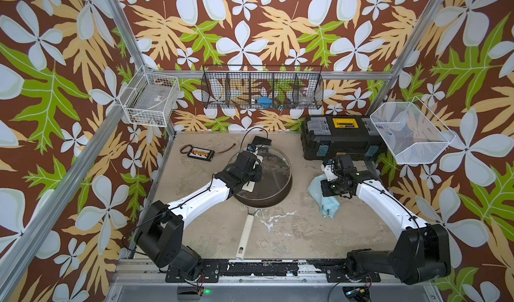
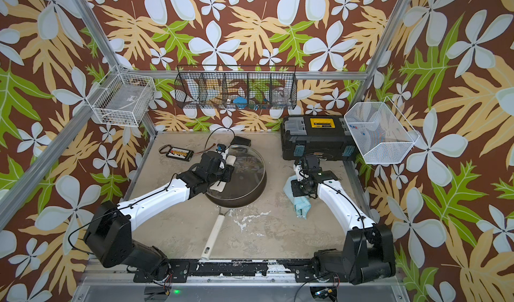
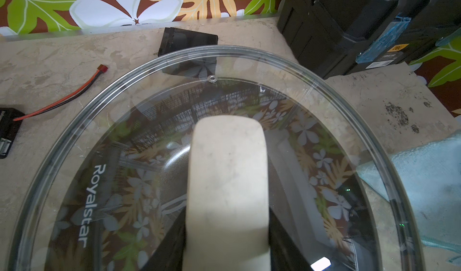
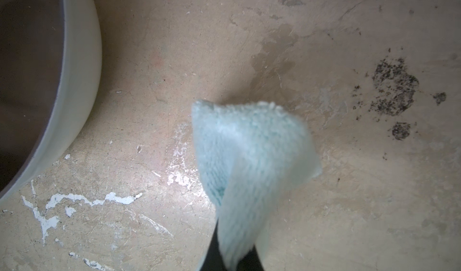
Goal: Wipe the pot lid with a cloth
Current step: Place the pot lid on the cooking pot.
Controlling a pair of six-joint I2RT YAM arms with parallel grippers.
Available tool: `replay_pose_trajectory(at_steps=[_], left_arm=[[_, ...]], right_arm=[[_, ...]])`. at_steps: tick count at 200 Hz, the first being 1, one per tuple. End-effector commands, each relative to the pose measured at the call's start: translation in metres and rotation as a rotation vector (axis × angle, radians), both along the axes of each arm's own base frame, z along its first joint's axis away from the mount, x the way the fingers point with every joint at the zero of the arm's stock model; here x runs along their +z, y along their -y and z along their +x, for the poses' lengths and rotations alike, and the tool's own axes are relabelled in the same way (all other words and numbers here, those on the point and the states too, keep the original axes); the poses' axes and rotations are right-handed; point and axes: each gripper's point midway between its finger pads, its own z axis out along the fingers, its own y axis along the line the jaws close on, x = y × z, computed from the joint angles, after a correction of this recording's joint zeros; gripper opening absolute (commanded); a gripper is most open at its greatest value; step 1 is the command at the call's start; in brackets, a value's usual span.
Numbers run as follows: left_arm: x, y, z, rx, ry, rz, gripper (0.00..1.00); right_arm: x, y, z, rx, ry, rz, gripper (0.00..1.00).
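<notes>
Closest to the lens of the left wrist camera, the cream bar handle [image 3: 228,177] of the pot lid [image 3: 324,95] is seen clamped between the dark jaws of the left gripper [image 3: 228,232], one on either flank. The glass is spread around it, with the wallpaper mirrored in it. The cloth [image 3: 429,195] is glimpsed through and beyond the rim.

In the right wrist view, a fold of the cloth [image 4: 249,157] is pinched in the closed right gripper [image 4: 232,259] and is carried above the bare table [image 4: 324,45]. The wall of the frying pan [image 4: 79,82] is seen nearby, untouched by the cloth.

In both top views the lid [image 1: 275,161] is found at centre frame, tilted over the pan [image 1: 267,200] (whether its near edge rests on the pan cannot be told). The left gripper [image 1: 254,172] is laid across its handle. The cloth [image 2: 301,203] is found right of centre, draped from the right gripper [image 2: 299,188] and parted from the pan by a strip of table.

Both grasps are judged to be made, and the wiping itself is already over. For the next move, the cloth would need to be let go on the table, to the right of the pan. The lid would need to be lowered onto the pan by the left arm. Gentle lowering is advised, since the lid is gripped by its handle alone.
</notes>
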Motion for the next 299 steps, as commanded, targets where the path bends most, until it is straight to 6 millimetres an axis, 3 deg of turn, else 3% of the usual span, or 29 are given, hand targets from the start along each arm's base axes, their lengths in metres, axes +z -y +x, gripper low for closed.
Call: replay_pose_trajectory(at_steps=[1,161,250,282,299], left_arm=[[0.042,0.008,0.014,0.006,0.152,-0.079,0.00],[0.026,0.019,0.006,-0.020,0.107,-0.081,0.00],[0.015,0.023,0.001,-0.033,0.084,-0.066,0.00],[0.011,0.023,0.000,-0.031,0.076,-0.061,0.00],[0.008,0.023,-0.002,-0.030,0.072,-0.059,0.00]], right_arm=[[-0.005,-0.003,0.004,0.017,-0.005,0.017,0.02],[-0.045,0.000,0.004,0.011,-0.126,0.020,0.06],[-0.058,-0.002,-0.001,0.008,-0.181,0.027,0.25],[-0.060,-0.001,-0.001,0.009,-0.193,0.023,0.41],[-0.060,-0.001,-0.001,0.008,-0.190,0.020,0.57]])
